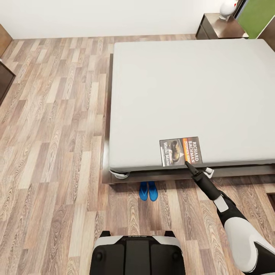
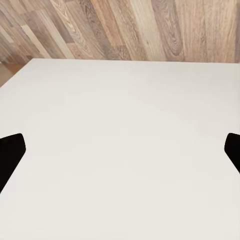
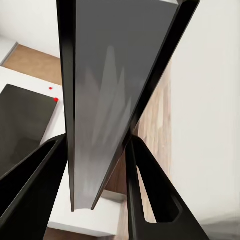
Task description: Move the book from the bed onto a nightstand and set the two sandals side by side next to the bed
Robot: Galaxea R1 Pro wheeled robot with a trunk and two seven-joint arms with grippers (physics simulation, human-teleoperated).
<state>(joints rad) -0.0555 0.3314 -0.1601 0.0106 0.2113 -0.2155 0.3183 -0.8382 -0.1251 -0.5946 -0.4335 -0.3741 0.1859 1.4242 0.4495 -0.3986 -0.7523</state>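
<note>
The book (image 1: pixel 180 151) lies at the near edge of the light-grey bed (image 1: pixel 191 84), its cover with the orange band facing up. My right gripper (image 1: pixel 190 165) reaches in from the floor side and meets the book's near edge. In the right wrist view my right gripper (image 3: pixel 97 142) has a dark finger pressed against each face of the thin book (image 3: pixel 107 100). Two blue sandals (image 1: pixel 148 191) sit side by side on the floor at the bed's foot. My left gripper (image 2: pixel 120 150) is open above a pale flat surface.
A dark reddish nightstand (image 1: pixel 221 26) with a white object (image 1: pixel 228 8) on top stands at the far right by the wall. Dark furniture (image 1: pixel 5 80) edges in at the left. Wood-plank floor (image 1: pixel 57 133) stretches left of the bed. My base (image 1: pixel 135 254) is near the sandals.
</note>
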